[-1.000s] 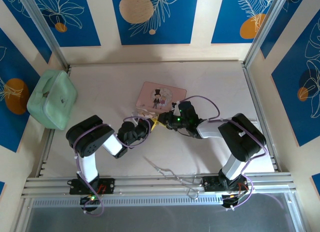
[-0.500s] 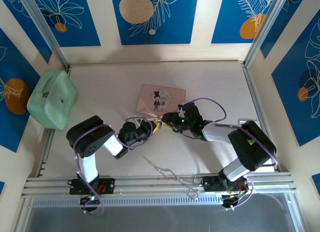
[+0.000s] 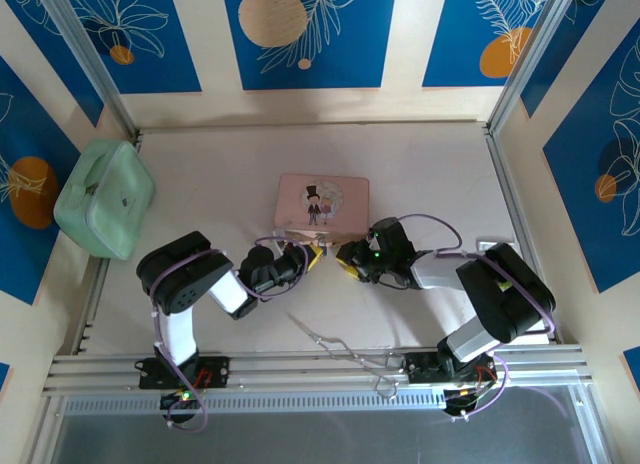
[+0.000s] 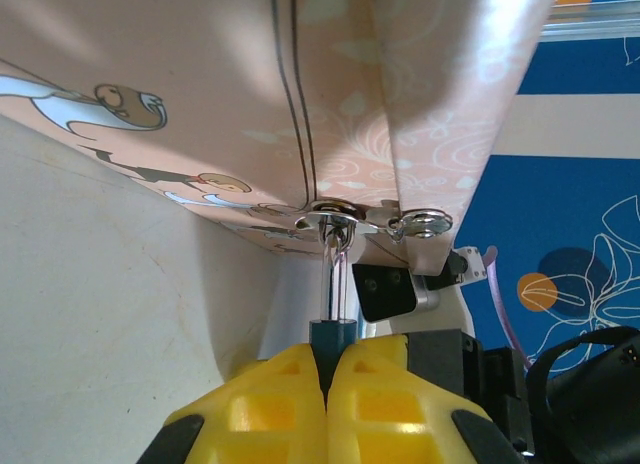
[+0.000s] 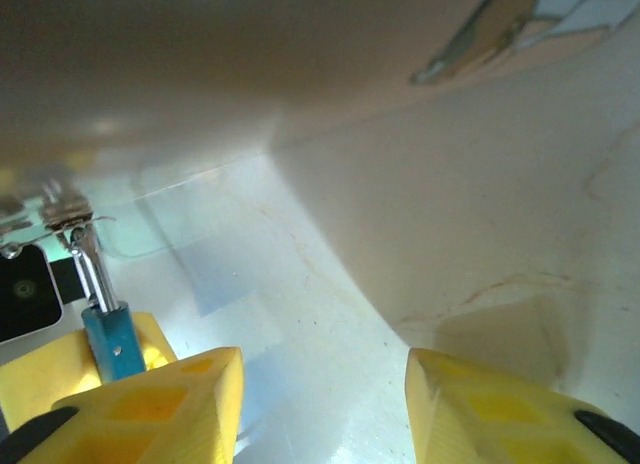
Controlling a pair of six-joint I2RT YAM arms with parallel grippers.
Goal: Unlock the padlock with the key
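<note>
Two grippers meet at the near edge of the pink tin (image 3: 322,199), around the middle of the table (image 3: 430,164).

Top view: the left gripper (image 3: 310,254) comes in from the left and the right gripper (image 3: 348,263) from the right, tips close but apart. A wire tool (image 3: 335,342) lies near the arm bases, well apart from both. The lock is too small to read from up here.

Left wrist view: the left gripper (image 4: 328,369) is clenched on the blue end of the padlock (image 4: 334,284). The silvery shackle runs up through the hasp (image 4: 335,214) on the tin's edge. So the padlock hangs off the tin, locked as far as I can tell.

Right wrist view: the right gripper (image 5: 325,384) has its jaws apart with nothing between them, so no key in hand. The padlock sits just left of its left finger, with the tin looming overhead.

Risks, my read:
- The pinch covers the blue body, probably the keyhole end too, so the key may have no way in.
- The grip takes only a small end, so a twist could pop the lock out.
- Any pull on the shackle drags or tips the tin.
- The right finger sits near the left gripper's pad, so a careless close-in knocks them together.
</note>
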